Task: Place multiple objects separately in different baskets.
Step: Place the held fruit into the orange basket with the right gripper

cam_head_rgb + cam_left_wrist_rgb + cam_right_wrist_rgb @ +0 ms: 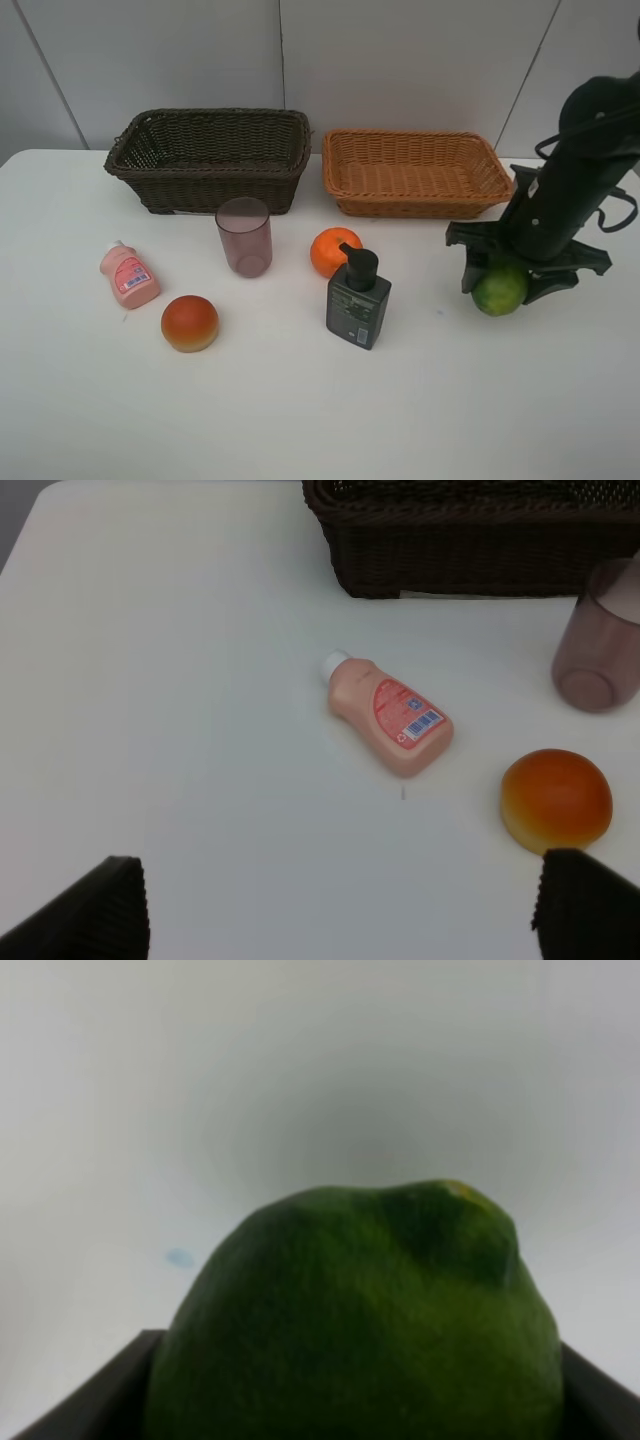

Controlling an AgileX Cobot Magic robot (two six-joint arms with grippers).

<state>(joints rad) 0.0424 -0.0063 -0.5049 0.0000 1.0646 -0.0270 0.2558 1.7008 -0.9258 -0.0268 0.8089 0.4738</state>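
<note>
Grasping a round green fruit (499, 290) in the right pincer (503, 284).
Seen from high: clamped from both sides, low over the white bench (400, 420), near the front right corner of the shallow orange-tan wicker basket (420, 205); cannot tell whether lifted. Seen from the left wrist: left pincer (338, 895) released, spread wide above bare bench, a pink squat bottle (390, 712) lying ahead. Seen from the right wrist: fruit wedged between dark fingers (90, 1400), touching both.

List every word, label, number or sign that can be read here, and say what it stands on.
Pink bottle: red label with a barcode and small print, too small to read.
Dark pump bottle: label with pale print, too blurred to read.
Nothing else shows any writing.
</note>
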